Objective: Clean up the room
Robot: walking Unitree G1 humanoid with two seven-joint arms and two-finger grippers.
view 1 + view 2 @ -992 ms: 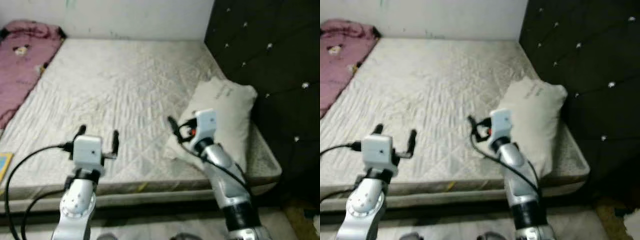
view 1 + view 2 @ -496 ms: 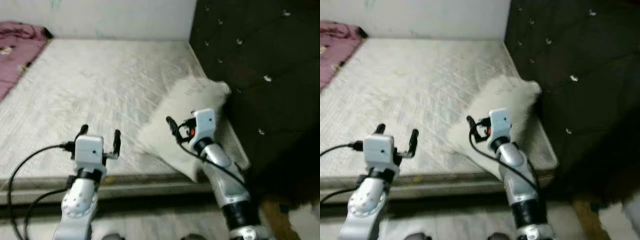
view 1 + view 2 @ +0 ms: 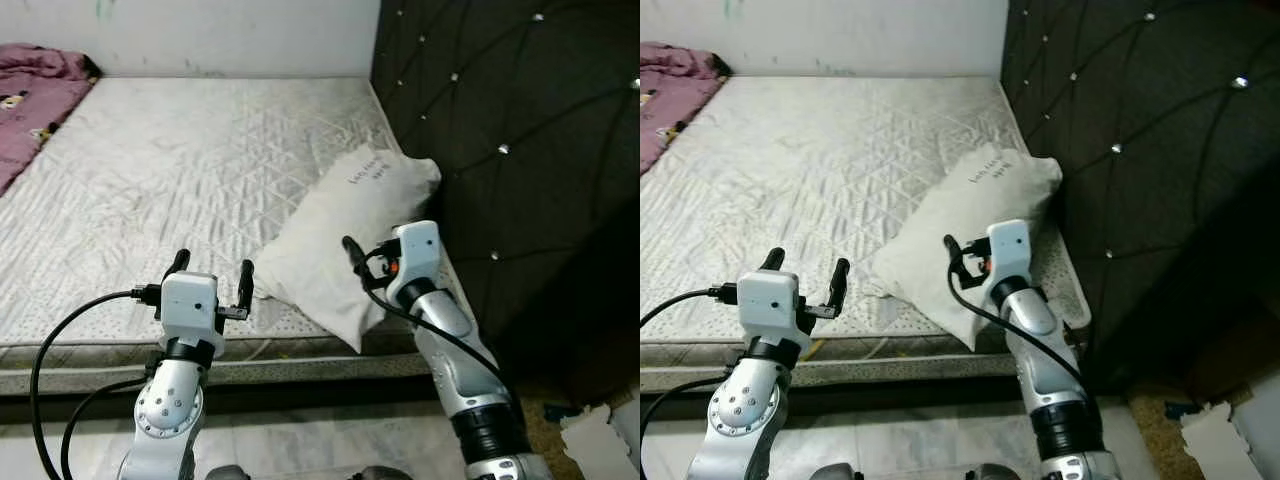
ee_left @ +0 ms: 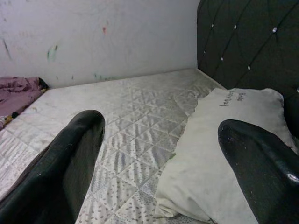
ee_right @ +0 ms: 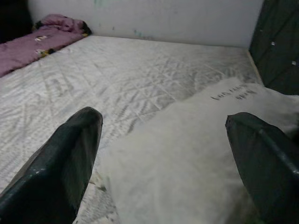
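A white pillow [image 3: 345, 235] with dark lettering lies tilted on the quilted mattress [image 3: 180, 170], near its front right corner beside the black headboard. My right gripper [image 5: 163, 119] is open, raised just in front of the pillow's lower end, with one black finger [image 3: 350, 250] showing ahead of the wrist. My left gripper [image 3: 212, 265] is open too, held over the mattress's front edge, left of the pillow and apart from it. Nothing is between either pair of fingers. A crumpled pink blanket [image 3: 35, 85] lies at the mattress's far left.
The black tufted headboard [image 3: 500, 120] walls off the right side. A pale wall [image 3: 230, 30] closes the far end of the bed. Tiled floor [image 3: 330, 450] runs below the mattress edge, with white scraps [image 3: 600, 440] on it at the lower right.
The whole view has swung to the right and sharpened, so the camera moved. Both arms keep the same raised pose with fingers apart. The pillow now sits nearer the middle of the picture.
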